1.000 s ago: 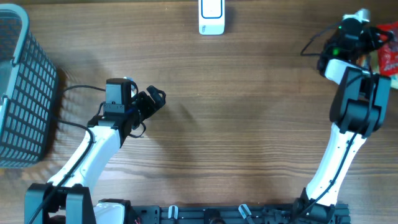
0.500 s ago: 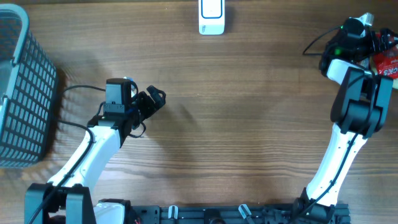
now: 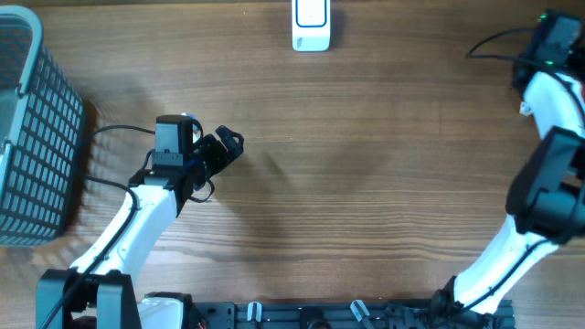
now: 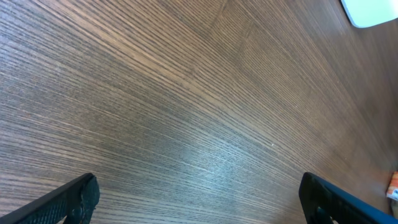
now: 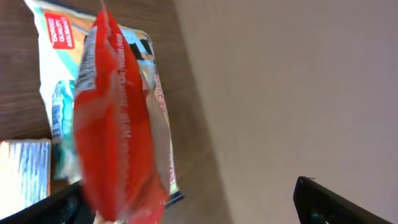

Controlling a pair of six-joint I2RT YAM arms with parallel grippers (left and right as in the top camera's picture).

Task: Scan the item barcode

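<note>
While the right arm (image 3: 548,174) ran off the upper right edge of the overhead view, its fingers were cut off there and only the wrist view showed them: the right gripper (image 5: 202,202) had its fingertips at the two bottom corners, wide apart, with nothing clamped between them. The red packet (image 5: 118,124) stood edge-on at left-centre of that view, blurred, print unreadable. Its lower end sat close to the bottom-left fingertip; contact could not be told. Behind it lay a pale packet (image 5: 59,37) with a red label, partly hidden. A whitish box (image 5: 25,171) was cut off at lower left. The right half was a plain beige surface (image 5: 298,93), floor or wall unclear

The table (image 3: 366,183) was brown wood grain. A white scanner (image 3: 312,25) sat at top centre, clipped by the frame edge. The left gripper (image 3: 226,144) hung left of centre over bare wood, fingers spread wide, holding nothing. An orange-white scrap (image 4: 393,185) at the right edge of the left wrist view was too cut off to identify

A grey mesh basket (image 3: 37,137) sat at the left edge, cut off; contents could not be told
</note>
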